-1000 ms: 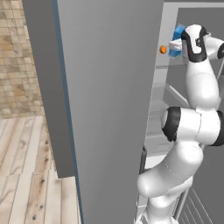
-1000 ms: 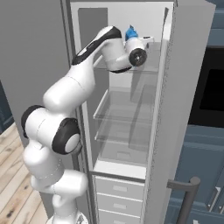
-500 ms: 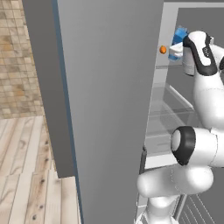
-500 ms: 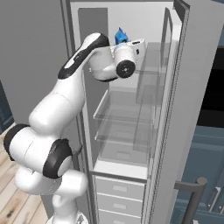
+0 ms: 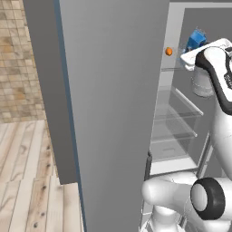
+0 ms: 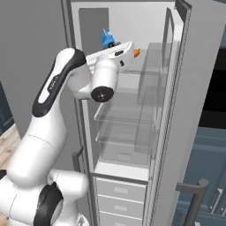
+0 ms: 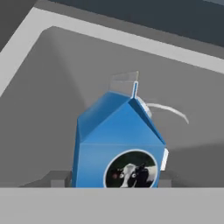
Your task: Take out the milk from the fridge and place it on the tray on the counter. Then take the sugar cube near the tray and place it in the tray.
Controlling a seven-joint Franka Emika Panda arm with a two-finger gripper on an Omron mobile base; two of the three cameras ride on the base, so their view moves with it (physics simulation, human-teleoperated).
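Observation:
The milk [image 7: 118, 144], a blue gable-top carton with a round dark patch on its front, stands upright between my fingers in the hand view. My gripper [image 7: 114, 180] is shut on its lower sides. From the base views the milk [image 5: 197, 38] [image 6: 107, 39] is up at the top shelf level of the open fridge [image 6: 132, 110], just above my white hand. My gripper [image 6: 110, 47] reaches in from the left. The fridge's big grey door [image 5: 113, 90] swings out toward the left base camera. The tray, the counter and the sugar cube are out of view.
A small orange thing [image 6: 137, 53] [image 5: 168, 51] lies on the top glass shelf beside the milk. Clear glass shelves [image 6: 128, 132] run below it, with white drawers [image 6: 121, 190] at the bottom. Dark blue cabinets [image 6: 207, 154] stand right of the fridge.
The hand has carried the milk leftward in the right base view, away from the orange thing. The arm's elbow has swung down and back.

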